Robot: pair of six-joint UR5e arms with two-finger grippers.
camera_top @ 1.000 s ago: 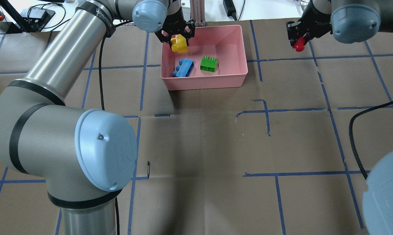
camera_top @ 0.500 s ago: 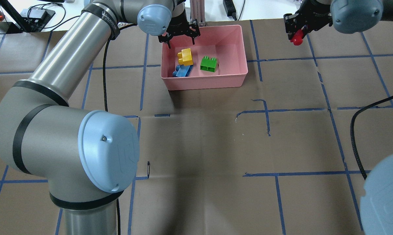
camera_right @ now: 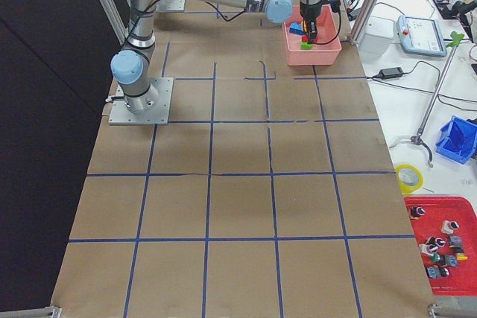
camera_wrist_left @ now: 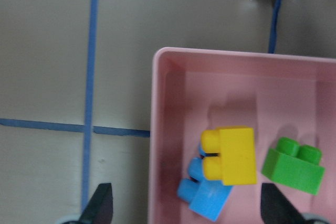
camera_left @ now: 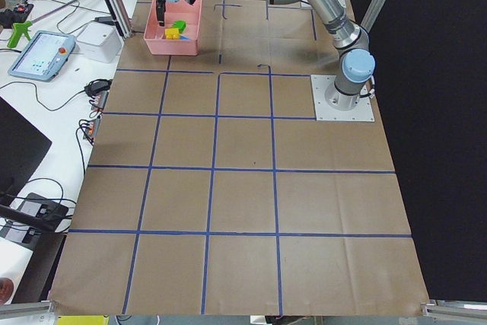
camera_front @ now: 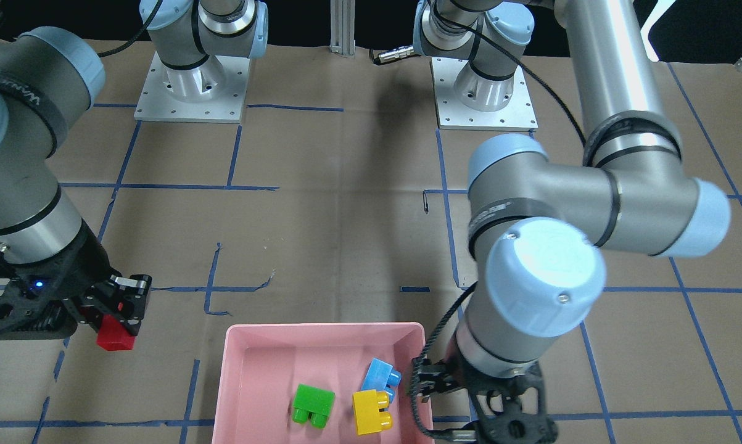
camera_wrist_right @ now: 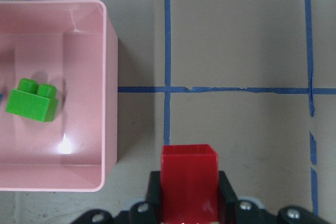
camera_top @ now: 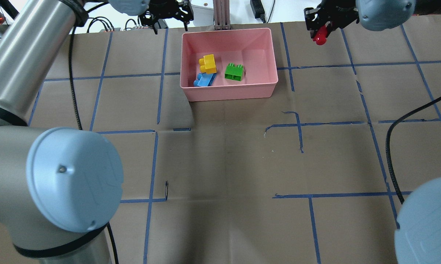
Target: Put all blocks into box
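Now the right gripper (camera_top: pixel 319 33) clamps the red block (camera_top: pixel 320 39) beside the box (camera_top: pixel 231 92), not over it; released too early, it would land outside. The left gripper (camera_top: pixel 170 26) hangs spread and empty; the other three blocks (camera_top: pixel 234 71) lie inside.

The left gripper (camera_top: pixel 170 22) has let go of the yellow brick (camera_top: pixel 208 63), which now lies in the box (camera_top: pixel 227 35), partly on the blue brick (camera_top: pixel 205 79). Jaws apart, that gripper has pulled away to the overhead view's top edge, left of the box. The right gripper (camera_top: pixel 318 31), clamping the red brick (camera_top: pixel 319 36), has shifted up and left.
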